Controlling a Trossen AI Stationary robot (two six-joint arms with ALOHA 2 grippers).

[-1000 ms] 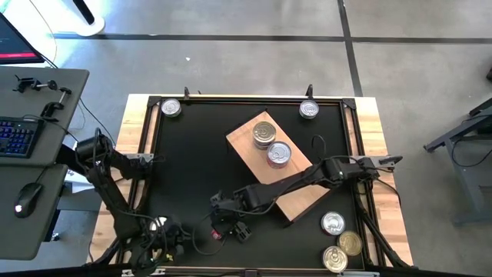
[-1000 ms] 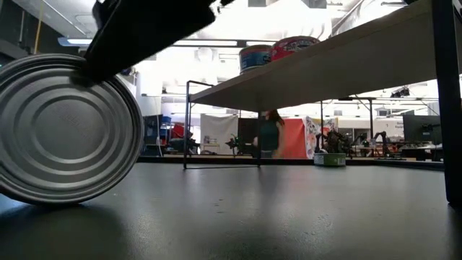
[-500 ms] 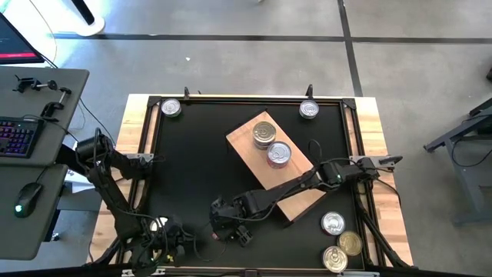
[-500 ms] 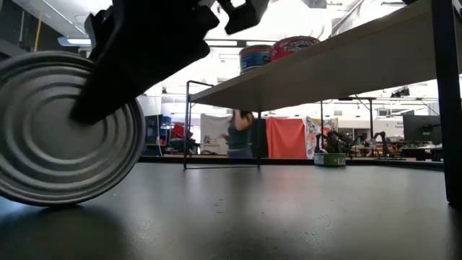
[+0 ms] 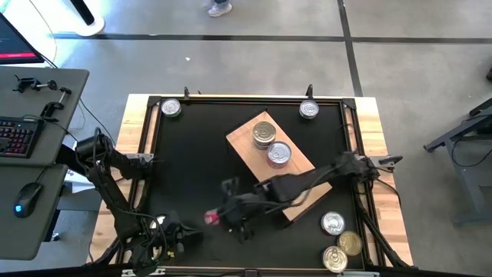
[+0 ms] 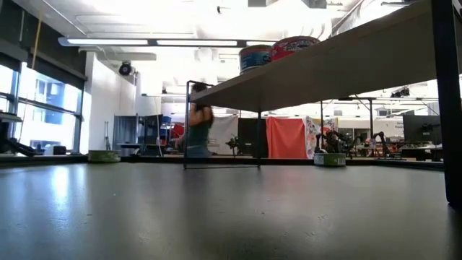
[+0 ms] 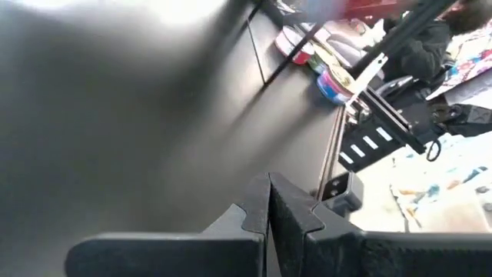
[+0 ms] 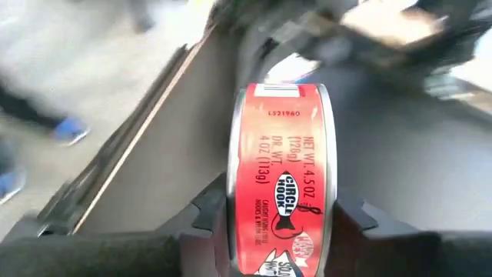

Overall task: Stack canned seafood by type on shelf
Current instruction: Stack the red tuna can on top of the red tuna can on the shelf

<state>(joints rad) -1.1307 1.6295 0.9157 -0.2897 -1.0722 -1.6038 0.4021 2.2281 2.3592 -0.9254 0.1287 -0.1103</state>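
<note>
The right tool holds a red tin above open black surface, with bare room on every side of it. Just beyond it, toward the far right, stands the raised shelf, crossed by its own arm; two tins occupy the shelf's far end. Beside the tool, at the near left corner, the left tool sits folded, fingers together. Three tins crowd the near right corner.

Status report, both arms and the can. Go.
Right gripper: jaws shut on red-label can, lifted near the shelf. Left gripper: jaws shut, parked at table's near-left corner. Two cans already on shelf; nothing blocking.
</note>
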